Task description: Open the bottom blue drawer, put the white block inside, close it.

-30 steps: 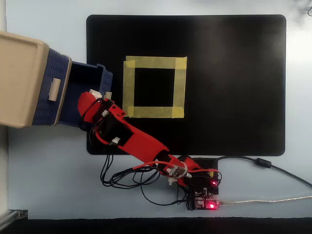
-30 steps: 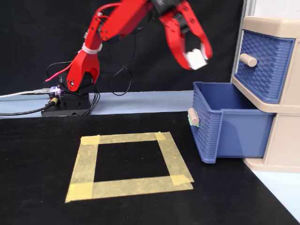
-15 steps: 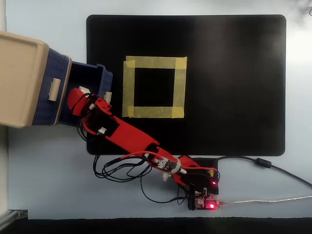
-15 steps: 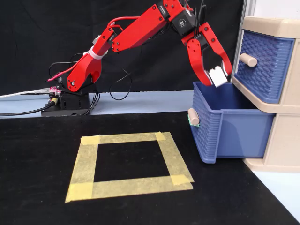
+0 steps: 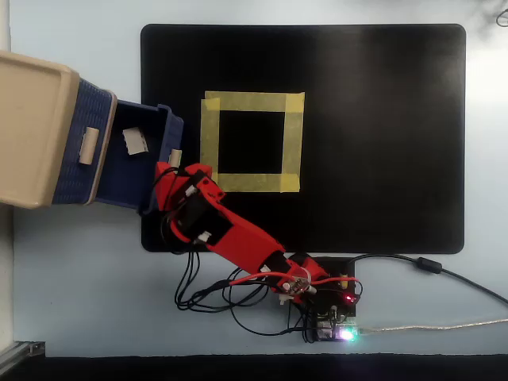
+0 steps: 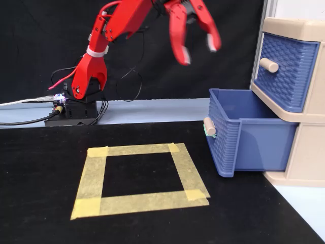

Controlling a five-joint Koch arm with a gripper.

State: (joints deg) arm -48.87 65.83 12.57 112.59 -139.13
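**Block lying in the open drawer, gripper lifted clear**

No writing or brand mark is readable anywhere. The black mat (image 5: 373, 143) is covering most of the table, and the beige cabinet (image 5: 32, 127) is standing at its left edge in the overhead view. The bottom blue drawer (image 5: 143, 159) is standing pulled out from the cabinet towards the yellow tape square (image 5: 250, 143), its ribbed front and small beige handle (image 6: 209, 127) facing the mat. The red arm (image 5: 238, 238) is reaching from its base towards the cabinet. The gripper (image 6: 197, 48) is hanging above and beside the drawer, jaws spread wide and holding nothing. The white block (image 5: 135, 141), a tiny pale brick, is lying on the drawer floor near the cabinet. Half a second ago the gripper was down over the drawer with the block between its jaws; now it is raised and empty.
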